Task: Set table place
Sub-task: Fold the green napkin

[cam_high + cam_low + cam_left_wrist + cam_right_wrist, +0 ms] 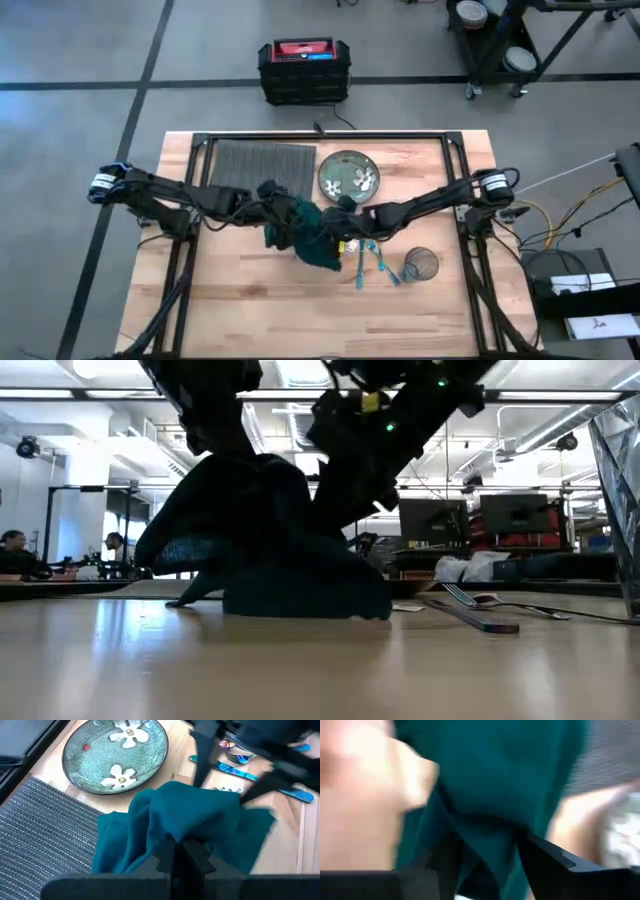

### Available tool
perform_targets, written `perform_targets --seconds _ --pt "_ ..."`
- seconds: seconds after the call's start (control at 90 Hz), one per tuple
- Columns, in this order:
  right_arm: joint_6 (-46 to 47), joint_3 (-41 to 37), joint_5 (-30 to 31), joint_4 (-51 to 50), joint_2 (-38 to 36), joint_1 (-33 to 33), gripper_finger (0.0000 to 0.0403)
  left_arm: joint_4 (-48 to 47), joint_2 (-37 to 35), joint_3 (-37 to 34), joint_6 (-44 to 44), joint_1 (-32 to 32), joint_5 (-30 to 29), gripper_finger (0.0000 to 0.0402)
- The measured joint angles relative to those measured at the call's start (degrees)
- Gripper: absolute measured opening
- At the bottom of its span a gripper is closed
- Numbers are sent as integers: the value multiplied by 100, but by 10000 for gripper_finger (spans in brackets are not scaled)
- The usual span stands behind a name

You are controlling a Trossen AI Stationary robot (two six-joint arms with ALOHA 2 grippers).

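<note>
A light-wood bench (250, 300) is seen on a grey floor, with the ribbed placemat (258, 164) near its far edge, left of centre. A green napkin (305, 235) is held mid-bench, pinched shut by the left pincer (176, 851) and straddled by the right pincer (487, 852), apparently so it can be spread or folded.
</note>
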Motion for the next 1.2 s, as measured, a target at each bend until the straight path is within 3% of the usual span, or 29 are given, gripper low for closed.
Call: perform_targets --seconds 0.144,0.2,0.456,0.656,0.856,0.967,1.089,1.2 --pt "-382 263 190 -147 -7 66 34 -21 -27 0 398 0 311 0" --pt "-641 374 252 -410 -132 119 13 -222 -84 35 523 -4 432 1" --pt "-954 992 387 -1563 -917 245 2 -2081 -554 562 577 -52 426 1" --pt "-909 988 368 -1629 -1107 251 0 -2256 -879 325 260 -13 409 19" --pt "-911 983 377 -1674 -943 251 0 -2125 -824 295 631 186 399 97" --pt "-908 981 377 -1747 -938 251 0 -2366 -856 614 360 132 676 153" --pt "-860 976 377 -1922 -960 247 0 -2408 -927 723 -7 -310 950 199" --pt "-855 976 377 -1930 -973 221 0 -2028 -781 240 -72 -880 730 214"
